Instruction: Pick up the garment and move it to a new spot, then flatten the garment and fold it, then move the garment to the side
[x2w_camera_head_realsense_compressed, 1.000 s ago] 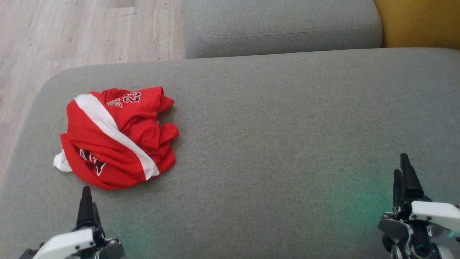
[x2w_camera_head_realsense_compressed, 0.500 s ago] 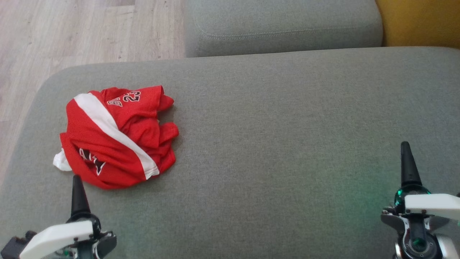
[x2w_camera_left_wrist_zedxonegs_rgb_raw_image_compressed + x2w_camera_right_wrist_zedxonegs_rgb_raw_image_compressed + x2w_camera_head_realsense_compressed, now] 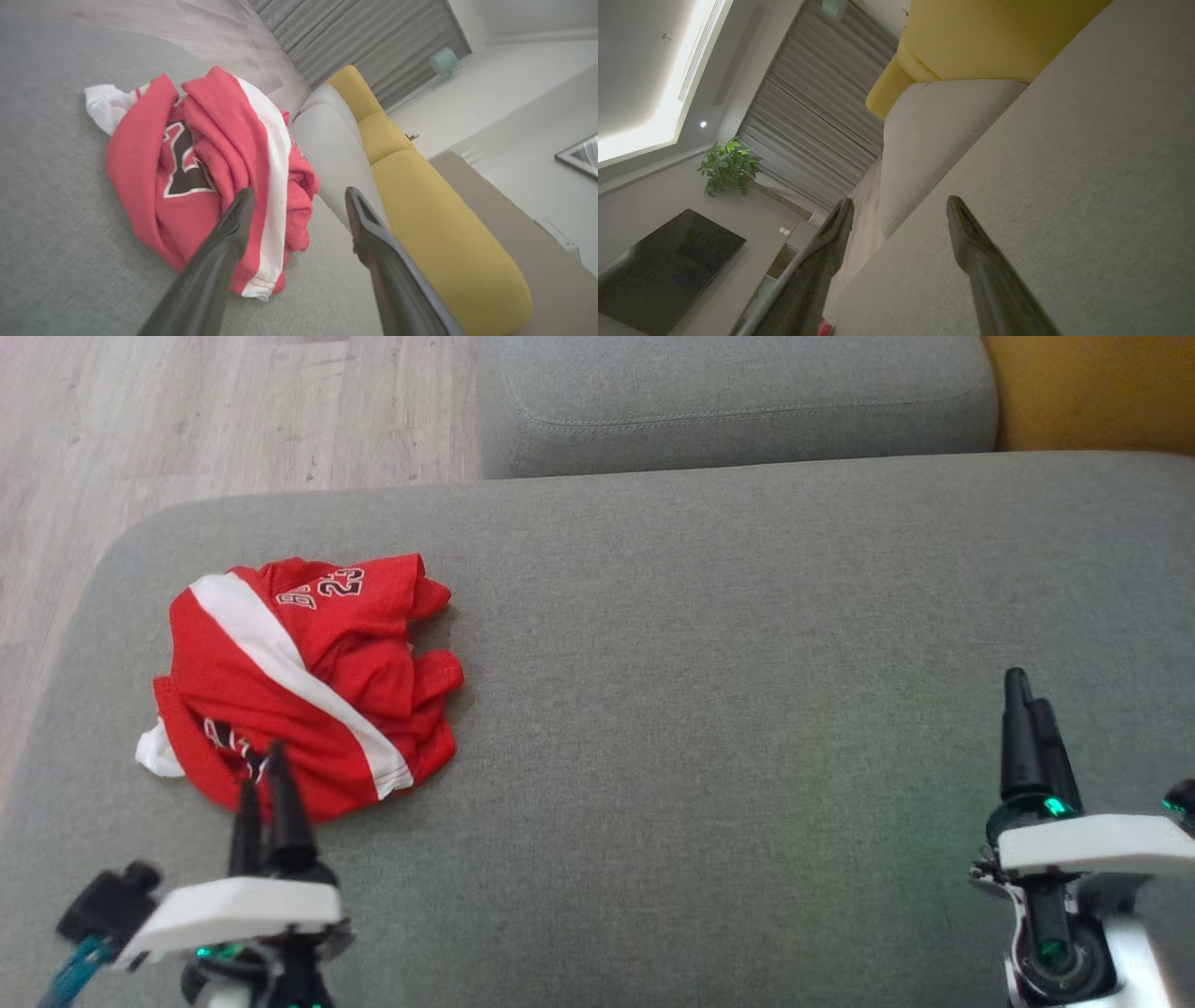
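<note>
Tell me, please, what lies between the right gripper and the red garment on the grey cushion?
Nothing lies there. In the head view the stretch of grey cushion between the right gripper and the crumpled red garment is bare.

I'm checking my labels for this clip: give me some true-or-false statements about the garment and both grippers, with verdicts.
1. The red garment lies crumpled on the grey cushion. True.
2. The left gripper is shut on the garment. False: its jaws are open, gripping nothing.
3. The right gripper is open above bare cushion, away from the garment. True.
4. The garment hangs over the cushion's edge. False: it lies wholly on the cushion.
</note>
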`<state>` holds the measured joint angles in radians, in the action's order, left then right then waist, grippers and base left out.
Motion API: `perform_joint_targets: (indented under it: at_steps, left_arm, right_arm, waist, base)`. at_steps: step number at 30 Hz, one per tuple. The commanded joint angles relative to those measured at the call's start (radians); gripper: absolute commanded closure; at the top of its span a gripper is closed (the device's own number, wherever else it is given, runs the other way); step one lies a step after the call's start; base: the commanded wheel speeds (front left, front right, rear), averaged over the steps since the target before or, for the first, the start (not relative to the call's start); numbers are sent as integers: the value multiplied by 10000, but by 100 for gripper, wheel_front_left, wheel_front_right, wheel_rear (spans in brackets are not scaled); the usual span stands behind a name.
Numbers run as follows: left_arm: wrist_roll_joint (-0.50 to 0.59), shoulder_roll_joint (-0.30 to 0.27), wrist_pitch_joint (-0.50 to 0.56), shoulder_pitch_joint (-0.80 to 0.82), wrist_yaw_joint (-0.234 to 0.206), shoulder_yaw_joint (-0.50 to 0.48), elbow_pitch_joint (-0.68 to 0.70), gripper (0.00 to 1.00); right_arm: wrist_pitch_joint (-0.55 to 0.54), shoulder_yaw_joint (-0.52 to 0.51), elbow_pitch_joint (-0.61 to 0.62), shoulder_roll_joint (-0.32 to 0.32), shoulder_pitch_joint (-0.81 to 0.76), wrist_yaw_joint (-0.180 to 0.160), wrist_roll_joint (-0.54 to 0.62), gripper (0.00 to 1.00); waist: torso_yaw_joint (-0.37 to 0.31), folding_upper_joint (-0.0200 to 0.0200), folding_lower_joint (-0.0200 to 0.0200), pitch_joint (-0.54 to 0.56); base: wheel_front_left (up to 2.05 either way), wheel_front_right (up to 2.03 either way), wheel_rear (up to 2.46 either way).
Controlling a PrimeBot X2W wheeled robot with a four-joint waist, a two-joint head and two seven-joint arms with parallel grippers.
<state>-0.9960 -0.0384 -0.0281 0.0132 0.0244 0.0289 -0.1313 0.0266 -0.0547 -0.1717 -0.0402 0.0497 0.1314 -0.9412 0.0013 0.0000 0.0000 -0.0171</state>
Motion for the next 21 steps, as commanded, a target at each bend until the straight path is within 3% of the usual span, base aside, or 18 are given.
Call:
perform_joint_targets:
  at_steps: [1, 10, 21]
  left_arm:
    - [602, -126, -113, 541, -114, 157, 468, 0]
    - [2037, -553, -380, 821, -739, 1162, 524, 0]
    - [3374, -1079, -706, 1215, -1806, 2162, 886, 0]
  right_arm:
    - [143, 187, 514, -61, 450, -3, 502, 0]
    - [408, 597, 722, -66, 398, -4, 2194, 0]
    - [733, 889, 940, -71, 442, -4, 3844, 0]
  waist:
    - [4, 0, 0, -5]
    - [-7, 0, 0, 2]
    - [-114, 0, 0, -50]
  base:
    - [0, 0, 0]
    - [0, 0, 0]
    - [0, 0, 0]
